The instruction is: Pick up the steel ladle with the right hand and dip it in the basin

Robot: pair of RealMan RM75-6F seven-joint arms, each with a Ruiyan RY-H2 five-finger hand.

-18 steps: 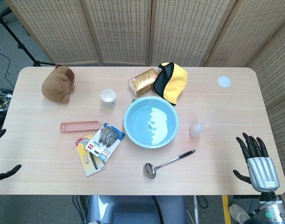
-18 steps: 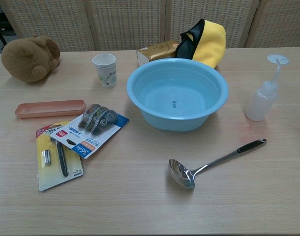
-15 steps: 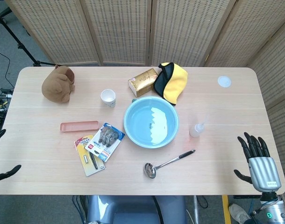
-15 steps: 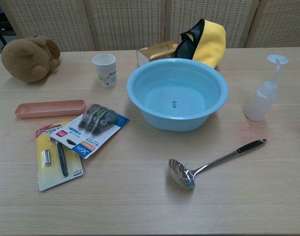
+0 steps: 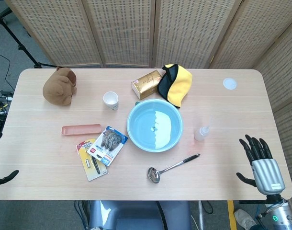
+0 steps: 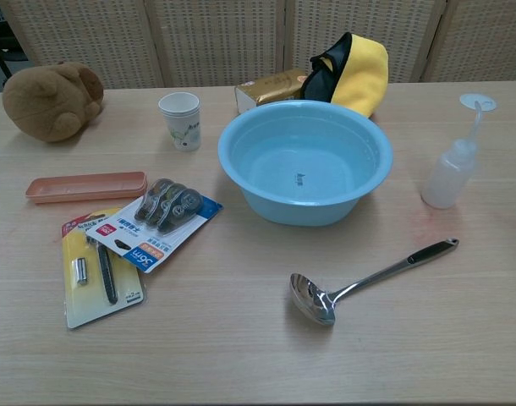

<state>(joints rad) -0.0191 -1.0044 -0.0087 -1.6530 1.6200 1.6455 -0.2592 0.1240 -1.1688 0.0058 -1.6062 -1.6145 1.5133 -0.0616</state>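
The steel ladle (image 5: 174,166) lies on the table in front of the basin, bowl to the left and black-tipped handle pointing right and away. In the chest view the ladle (image 6: 368,275) lies the same way, untouched. The light blue basin (image 5: 132,115) holds water at the table's middle; the chest view shows its wall (image 6: 304,207). My right hand (image 5: 259,163) hovers at the table's right front corner, fingers spread, holding nothing, well right of the ladle handle. Of my left hand (image 5: 6,177) only a dark fingertip shows at the left edge. Neither hand appears in the chest view.
A squeeze bottle (image 5: 200,132) stands right of the basin, between it and my right hand. Behind the basin are a gold box (image 5: 147,84) and a yellow-black cloth (image 5: 175,84). To the left are a paper cup (image 5: 111,100), plush toy (image 5: 60,86), pink tray (image 5: 81,129) and stationery packs (image 5: 102,151).
My right hand has shifted slightly near the right front corner. My left hand has drawn back to the left, leaving less of it in view. The ladle has not moved.
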